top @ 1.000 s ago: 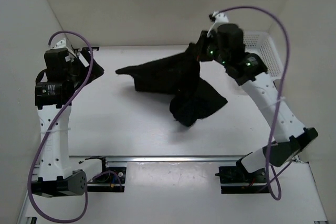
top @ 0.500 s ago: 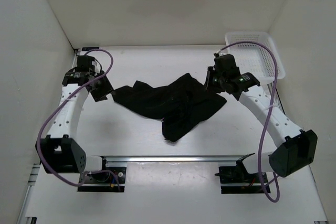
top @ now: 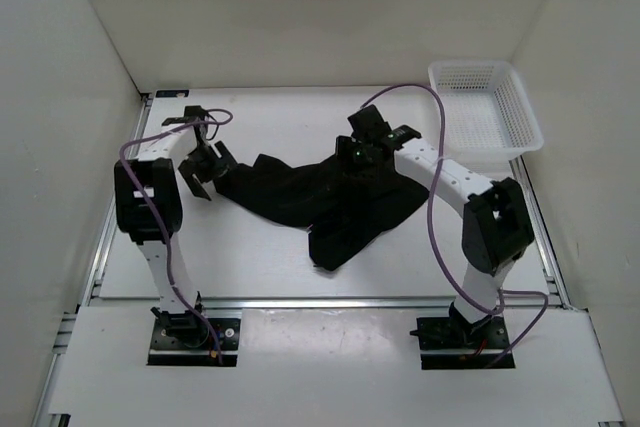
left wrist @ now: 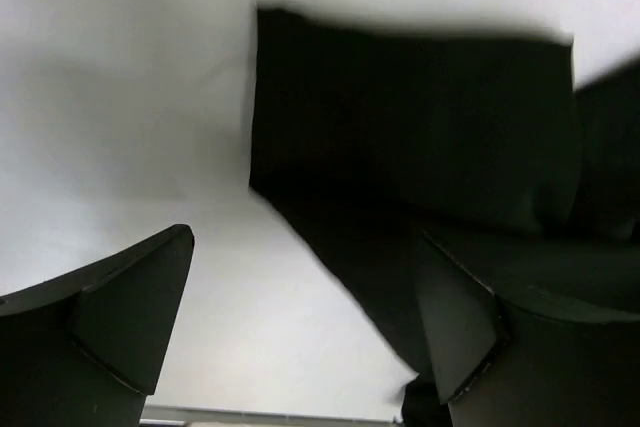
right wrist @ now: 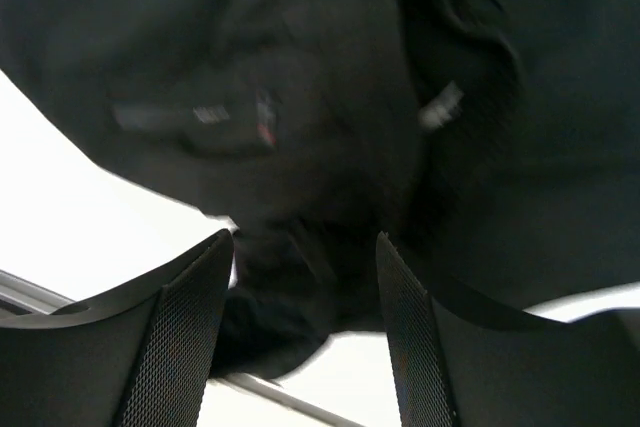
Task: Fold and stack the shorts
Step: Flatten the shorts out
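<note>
**Shorts unfolded at mid-desk, both grippers spread above them**

At the near edge, the two arm bases are seen bolted to a silver metal rail, and thin purple cables are looped up from there along the arms. Beyond the rail, the white flat desk is matt and evenly lit. The black soft fabric shorts are found around its middle, rumpled and uneven, with one lobe spilled toward the near side. No fold is judged to have been made yet, and nothing is stacked.

The left gripper is held low at the left end of the shorts, its fingers set wide apart with nothing clasped. In the left wrist view, one finger of the left gripper is placed over bare desk and the other over cloth, and a straight edge of the shorts lies just ahead. This placing is judged to suit a grasp on that end.

The right gripper is held over the middle of the garment, a little right of centre, its fingers likewise parted and empty. Between the fingers of the right gripper, blurred shorts, white desk and part of the rail can be made out. The two stations are judged to be chosen so that the cloth can be drawn flat before folding.

Farther back, a white plastic mesh basket is set in the far right corner, well apart from the shorts. The desk is enclosed on three sides by plain white walls
</note>
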`<state>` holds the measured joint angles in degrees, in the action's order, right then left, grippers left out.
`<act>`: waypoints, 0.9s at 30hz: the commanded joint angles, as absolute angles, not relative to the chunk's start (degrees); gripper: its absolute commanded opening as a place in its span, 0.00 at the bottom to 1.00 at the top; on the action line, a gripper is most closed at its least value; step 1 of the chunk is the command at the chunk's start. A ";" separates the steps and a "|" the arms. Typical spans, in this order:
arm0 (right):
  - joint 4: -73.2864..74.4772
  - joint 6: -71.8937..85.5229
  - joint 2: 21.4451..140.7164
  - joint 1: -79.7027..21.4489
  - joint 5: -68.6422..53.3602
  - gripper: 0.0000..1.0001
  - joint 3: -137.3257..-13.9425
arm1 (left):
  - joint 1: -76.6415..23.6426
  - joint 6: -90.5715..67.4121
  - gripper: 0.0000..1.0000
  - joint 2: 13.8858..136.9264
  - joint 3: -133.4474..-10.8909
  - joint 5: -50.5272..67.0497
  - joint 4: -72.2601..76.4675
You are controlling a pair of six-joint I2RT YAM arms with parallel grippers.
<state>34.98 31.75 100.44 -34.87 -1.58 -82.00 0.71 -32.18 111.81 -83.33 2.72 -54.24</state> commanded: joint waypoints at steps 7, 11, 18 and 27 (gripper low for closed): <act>36.20 49.39 117.14 -31.38 -0.89 0.67 -96.93 | 2.11 -35.33 0.58 118.56 -88.15 2.55 -51.94; 41.39 51.58 124.27 -31.38 3.78 0.65 -103.62 | 2.11 -35.33 0.10 118.56 -88.15 3.16 -51.42; 41.40 51.07 126.56 -31.90 8.16 0.00 -107.23 | 2.11 -34.80 0.10 115.05 -89.21 2.55 -52.55; 41.40 44.22 120.68 -29.53 12.48 0.00 -122.59 | 2.11 -33.75 0.10 107.33 -101.76 4.56 -60.55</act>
